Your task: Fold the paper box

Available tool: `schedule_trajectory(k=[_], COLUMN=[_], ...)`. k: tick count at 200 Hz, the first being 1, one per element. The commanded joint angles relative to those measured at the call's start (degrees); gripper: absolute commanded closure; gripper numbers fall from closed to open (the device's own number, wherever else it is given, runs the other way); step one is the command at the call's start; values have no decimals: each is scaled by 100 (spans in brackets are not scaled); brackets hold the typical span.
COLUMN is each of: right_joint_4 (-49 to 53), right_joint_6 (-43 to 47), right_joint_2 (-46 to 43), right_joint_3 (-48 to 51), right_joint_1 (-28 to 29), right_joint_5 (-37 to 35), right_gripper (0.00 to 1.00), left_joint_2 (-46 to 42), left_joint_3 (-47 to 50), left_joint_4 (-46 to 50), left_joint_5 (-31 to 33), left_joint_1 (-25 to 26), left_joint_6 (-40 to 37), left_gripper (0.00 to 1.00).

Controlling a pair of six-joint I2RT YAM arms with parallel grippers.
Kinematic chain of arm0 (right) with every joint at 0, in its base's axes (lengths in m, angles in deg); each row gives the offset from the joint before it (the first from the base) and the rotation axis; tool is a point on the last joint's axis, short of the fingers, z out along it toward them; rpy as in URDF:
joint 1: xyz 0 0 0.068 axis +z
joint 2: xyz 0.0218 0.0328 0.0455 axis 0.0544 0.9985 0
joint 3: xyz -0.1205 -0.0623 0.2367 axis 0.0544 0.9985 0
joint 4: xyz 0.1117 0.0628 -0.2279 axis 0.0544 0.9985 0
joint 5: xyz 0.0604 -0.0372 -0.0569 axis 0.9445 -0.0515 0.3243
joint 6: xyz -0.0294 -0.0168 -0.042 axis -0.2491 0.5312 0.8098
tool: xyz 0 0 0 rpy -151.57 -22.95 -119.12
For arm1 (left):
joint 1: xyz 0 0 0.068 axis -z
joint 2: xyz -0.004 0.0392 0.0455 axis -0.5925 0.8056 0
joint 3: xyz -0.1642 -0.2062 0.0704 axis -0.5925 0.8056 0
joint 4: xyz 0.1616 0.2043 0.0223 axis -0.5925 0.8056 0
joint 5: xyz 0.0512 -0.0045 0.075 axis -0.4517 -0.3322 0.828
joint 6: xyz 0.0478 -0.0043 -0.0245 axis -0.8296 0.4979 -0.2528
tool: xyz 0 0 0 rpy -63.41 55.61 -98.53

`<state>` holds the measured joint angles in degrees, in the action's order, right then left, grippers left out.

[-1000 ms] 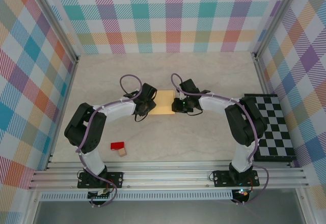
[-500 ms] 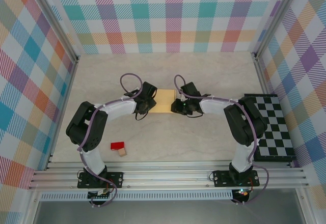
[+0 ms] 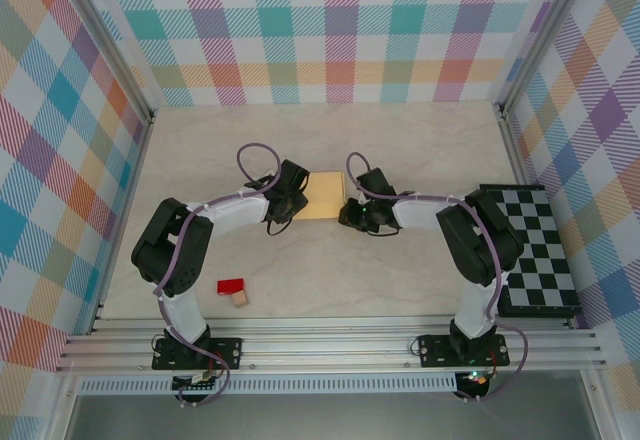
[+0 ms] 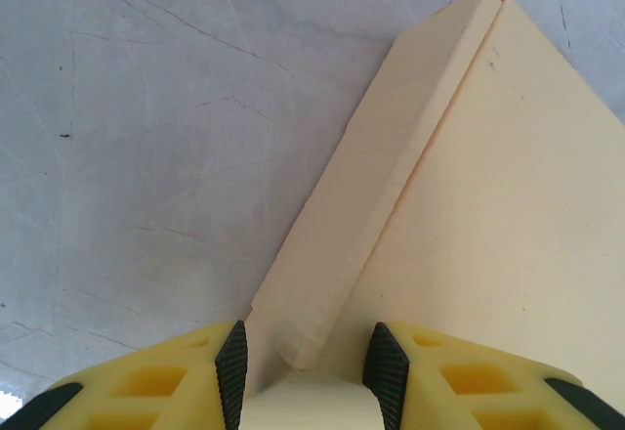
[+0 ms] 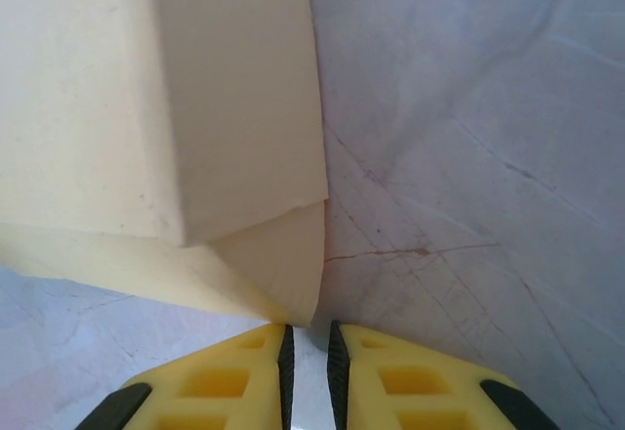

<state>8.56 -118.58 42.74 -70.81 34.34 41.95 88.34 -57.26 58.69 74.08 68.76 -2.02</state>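
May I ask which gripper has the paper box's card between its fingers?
The left gripper: the paper box's folded side sits between its spread fingers. The right gripper's fingers are nearly together, just short of the card.

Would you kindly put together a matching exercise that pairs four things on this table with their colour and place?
Things:
1. paper box
2. block
3. cube
4. mat

Colour and place:
A. tan, front left
B. pale yellow, in the middle
C. black and white checks, far right
D. red, front left

Pairs: 1-B, 2-D, 3-A, 4-C
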Motion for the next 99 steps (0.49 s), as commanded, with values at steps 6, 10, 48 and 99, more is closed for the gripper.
schedule_trajectory(k=[6, 10, 48, 99], right_joint_4=[-235, -300, -1343, -2220], right_joint_6=[-777, -880, -1959, -3047], right_joint_2=[478, 504, 828, 1254], right_joint_3=[7, 7, 25, -328], right_joint_1=[-212, -222, -239, -245], right_joint_5=[-19, 1, 271, 389], right_gripper=[81, 82, 87, 88], left_joint_2=[482, 470, 502, 608], left_joint_3=[253, 253, 244, 143], left_joint_4=[784, 796, 800, 803], left_joint_5=[-326, -331, -465, -648], left_joint_1=[-43, -43, -43, -43], left_joint_6=[-121, -130, -171, -285], left_gripper=[58, 58, 58, 58])
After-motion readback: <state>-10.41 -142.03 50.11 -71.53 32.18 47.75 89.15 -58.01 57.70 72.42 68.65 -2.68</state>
